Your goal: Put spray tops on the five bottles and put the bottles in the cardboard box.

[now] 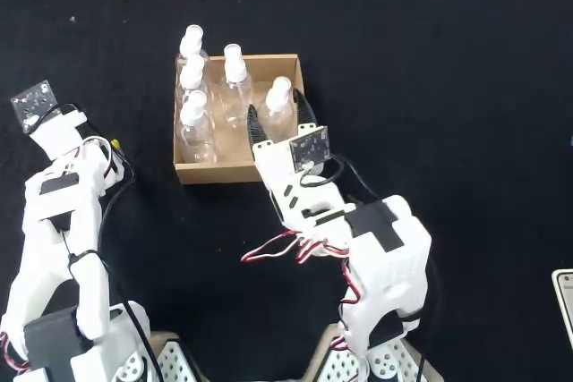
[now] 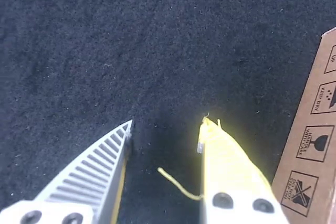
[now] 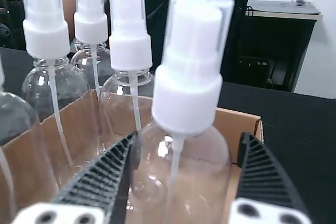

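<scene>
**Last bottle in the box, right gripper spread around it**

The brown open-topped cardboard box (image 1: 215, 170) sits left of centre on the black cloth-covered table (image 1: 430, 69). A clear plastic bottle with a white spray top (image 3: 178, 171) stands upright in the box's right half, towards the near wall. The four other clear spray-topped bottles (image 1: 235, 67) are to its left and farther back; three run in a line along the left wall and one stands in the middle at the far side. The farthest of the line overlaps the far left corner, so I cannot say for certain that it is inside. Every bottle that can be seen carries its top, so the capping looks finished and the boxing all but finished.

The right gripper (image 1: 276, 106) reaches in over the near wall, one black ribbed finger on each side of that right-hand bottle. The placing makes sense: the right half is free, and coming in from the near side keeps the arm away from the crowded left row. The jaws are spread wider than the bottle. One finger lies against or just beside the glassy wall; a gap shows at the other, so the bottle is bracketed rather than squeezed and seems to stand on its own.

The left gripper (image 2: 165, 127) hangs low over bare cloth just left of the box's outer wall, out of the way of the other arm. Its fingers are moderately apart — one pale and ribbed, one taped yellow — and nothing is between them.
</scene>
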You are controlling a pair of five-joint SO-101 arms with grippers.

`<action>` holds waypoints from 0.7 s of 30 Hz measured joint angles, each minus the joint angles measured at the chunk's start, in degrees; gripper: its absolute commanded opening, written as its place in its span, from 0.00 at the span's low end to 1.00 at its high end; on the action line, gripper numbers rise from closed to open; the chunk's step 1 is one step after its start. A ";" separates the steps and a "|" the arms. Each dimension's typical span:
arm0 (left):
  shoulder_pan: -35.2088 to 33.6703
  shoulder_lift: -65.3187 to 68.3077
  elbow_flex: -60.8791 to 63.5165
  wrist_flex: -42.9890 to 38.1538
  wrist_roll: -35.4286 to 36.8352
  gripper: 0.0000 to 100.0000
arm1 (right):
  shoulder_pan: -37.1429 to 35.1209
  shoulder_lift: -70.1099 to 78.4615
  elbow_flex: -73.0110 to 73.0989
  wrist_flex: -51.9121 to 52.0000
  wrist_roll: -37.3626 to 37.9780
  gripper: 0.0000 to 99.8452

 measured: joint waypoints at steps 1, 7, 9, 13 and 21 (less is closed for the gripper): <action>0.00 0.00 0.00 0.00 0.00 0.18 | 0.00 0.00 0.00 0.00 0.00 0.30; 0.09 0.00 0.00 0.00 0.00 0.18 | -0.35 0.00 0.70 0.00 0.00 0.35; 0.09 0.00 0.00 0.00 0.00 0.18 | -0.35 0.00 1.05 -0.26 0.00 0.34; 0.09 0.00 0.00 0.00 0.00 0.18 | -0.35 0.00 1.14 -0.70 0.09 0.33; 0.09 0.00 0.00 0.00 0.00 0.18 | -0.18 -3.87 3.43 -0.70 -0.09 0.33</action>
